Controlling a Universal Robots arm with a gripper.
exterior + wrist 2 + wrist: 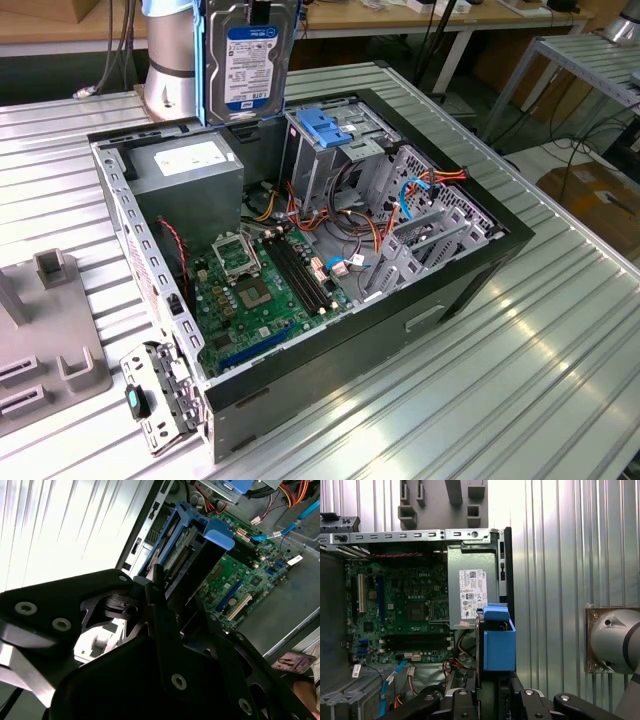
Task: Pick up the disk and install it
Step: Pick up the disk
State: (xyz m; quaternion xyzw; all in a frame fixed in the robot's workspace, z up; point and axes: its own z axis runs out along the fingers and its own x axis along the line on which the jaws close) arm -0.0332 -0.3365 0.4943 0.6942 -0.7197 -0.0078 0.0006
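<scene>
Hanging on end, disk (250,65), long axis vertical

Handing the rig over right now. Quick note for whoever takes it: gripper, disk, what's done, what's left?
Gripper: shut on the disk.
Disk: off the table, held upright over the open computer case, above the grey power supply, label facing the exterior view.
Done: pick-up.
Left: install. The disk sits in no bay yet. The drive cage with the blue bracket lies lower, to the exterior view's right of it.
</scene>
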